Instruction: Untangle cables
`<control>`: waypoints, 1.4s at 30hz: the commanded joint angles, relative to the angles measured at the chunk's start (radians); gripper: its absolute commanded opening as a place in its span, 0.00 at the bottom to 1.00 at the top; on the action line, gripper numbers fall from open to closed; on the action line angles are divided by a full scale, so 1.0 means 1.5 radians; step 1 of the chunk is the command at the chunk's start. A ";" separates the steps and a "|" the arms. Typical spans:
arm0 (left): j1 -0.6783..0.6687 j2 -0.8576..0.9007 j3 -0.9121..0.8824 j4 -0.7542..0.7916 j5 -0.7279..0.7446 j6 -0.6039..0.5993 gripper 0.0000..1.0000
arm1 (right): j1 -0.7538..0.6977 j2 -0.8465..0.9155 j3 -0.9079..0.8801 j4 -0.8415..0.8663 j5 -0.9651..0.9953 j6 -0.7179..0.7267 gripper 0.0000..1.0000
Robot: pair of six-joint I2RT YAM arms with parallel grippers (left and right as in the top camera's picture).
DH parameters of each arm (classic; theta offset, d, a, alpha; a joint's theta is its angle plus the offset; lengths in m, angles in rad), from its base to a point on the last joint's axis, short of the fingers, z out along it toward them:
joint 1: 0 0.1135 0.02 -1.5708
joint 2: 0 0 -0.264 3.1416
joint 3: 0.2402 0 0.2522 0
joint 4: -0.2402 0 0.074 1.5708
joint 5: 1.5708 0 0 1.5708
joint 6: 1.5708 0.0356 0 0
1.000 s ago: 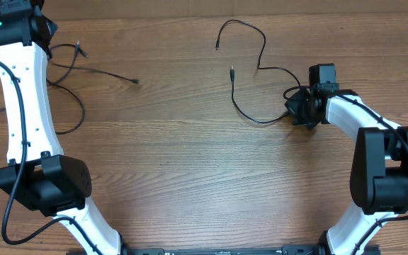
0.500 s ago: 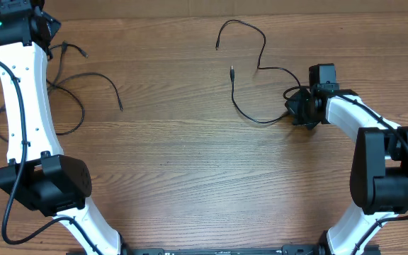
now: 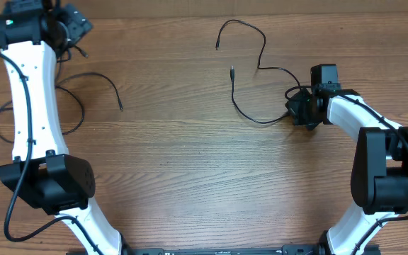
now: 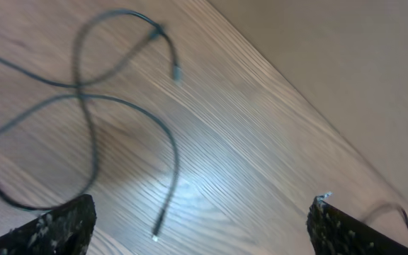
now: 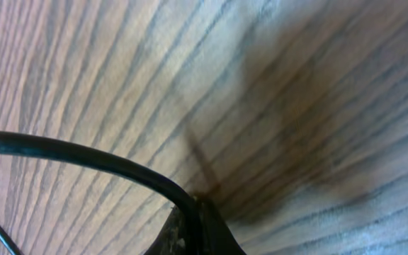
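A wooden counter (image 3: 190,177) seen from above. At the right, the right pincer (image 3: 295,110) sits low on the counter, closed on a thin black cable (image 3: 259,122) that loops away to its left, plug ends lying free. At the far left corner, the left pincer (image 4: 202,228) hangs wide open and empty above other cables (image 4: 174,159), which sprawl in crossing loops.

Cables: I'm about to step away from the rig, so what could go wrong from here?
1. The left cables cross each other below the open left pincer; a grab at that crossing could tighten it.
2. The right pincer is clamped on the right cable, whose loose runs curl near each other; a quick pull might drag them across one another.
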 commanded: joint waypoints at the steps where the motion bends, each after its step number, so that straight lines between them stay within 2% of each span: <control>1: -0.033 0.001 -0.007 0.002 0.036 0.042 0.96 | -0.002 0.037 -0.029 -0.037 -0.023 0.004 0.04; 11: -0.114 0.001 -0.008 0.011 0.034 0.058 0.99 | 0.000 0.037 -0.029 -0.114 -0.054 0.004 0.04; 19: -0.159 0.001 -0.009 0.018 0.030 0.077 1.00 | 0.034 0.037 -0.029 -0.120 -0.065 0.005 0.04; 42: -0.188 0.041 -0.009 0.018 0.032 0.105 1.00 | 0.205 0.037 -0.029 -0.121 -0.125 0.020 0.04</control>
